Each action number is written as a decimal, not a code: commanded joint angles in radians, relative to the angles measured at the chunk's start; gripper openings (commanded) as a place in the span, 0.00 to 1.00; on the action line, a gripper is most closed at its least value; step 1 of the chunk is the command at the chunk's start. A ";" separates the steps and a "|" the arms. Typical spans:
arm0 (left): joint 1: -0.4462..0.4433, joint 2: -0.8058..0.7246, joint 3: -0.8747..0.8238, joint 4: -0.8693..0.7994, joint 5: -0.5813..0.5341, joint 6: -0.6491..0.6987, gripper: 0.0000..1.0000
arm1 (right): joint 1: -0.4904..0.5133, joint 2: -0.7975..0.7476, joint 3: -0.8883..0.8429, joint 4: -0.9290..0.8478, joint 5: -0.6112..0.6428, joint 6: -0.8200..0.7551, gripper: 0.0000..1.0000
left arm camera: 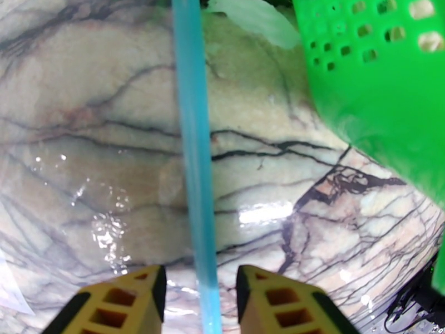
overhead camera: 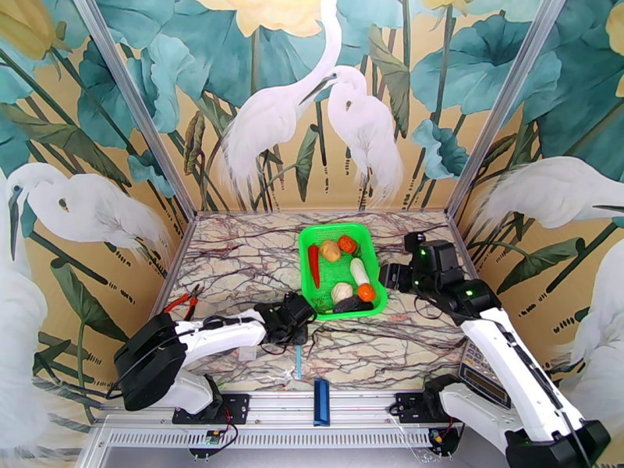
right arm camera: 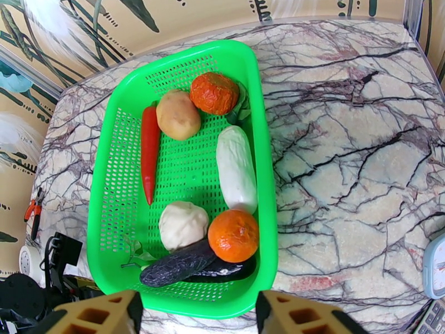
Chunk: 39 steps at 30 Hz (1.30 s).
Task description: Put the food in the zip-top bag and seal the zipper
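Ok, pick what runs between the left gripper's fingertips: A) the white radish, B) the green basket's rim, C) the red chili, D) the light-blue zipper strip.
D: in the left wrist view the light-blue zipper strip passes between the fingertips of the left gripper, with a gap on each side, while the chili and radish lie in the green basket.

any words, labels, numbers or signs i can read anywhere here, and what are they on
None can be read in any view.
Keypad device at the table's right edge: it has key markings, but they are too small and blurred to read.
Green basket: no print visible.
Blue strip: no print visible.
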 commanded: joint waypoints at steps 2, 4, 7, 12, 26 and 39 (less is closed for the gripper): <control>-0.006 0.022 -0.013 0.038 0.012 0.002 0.39 | 0.007 -0.009 0.010 -0.003 -0.009 0.000 0.60; -0.006 0.031 -0.016 0.044 0.019 0.000 0.38 | 0.008 -0.008 0.003 0.002 -0.013 0.004 0.60; -0.006 0.041 -0.025 0.052 0.023 -0.005 0.33 | 0.007 -0.011 -0.007 0.007 -0.021 0.011 0.60; -0.006 0.034 -0.045 0.059 0.023 -0.011 0.26 | 0.007 -0.017 -0.017 0.007 -0.024 0.014 0.60; -0.004 -0.048 -0.083 0.045 0.003 -0.021 0.07 | 0.008 -0.025 -0.014 -0.002 -0.052 0.015 0.57; 0.128 -0.435 0.033 -0.195 -0.011 0.068 0.00 | 0.101 0.022 0.134 -0.052 -0.252 0.068 0.43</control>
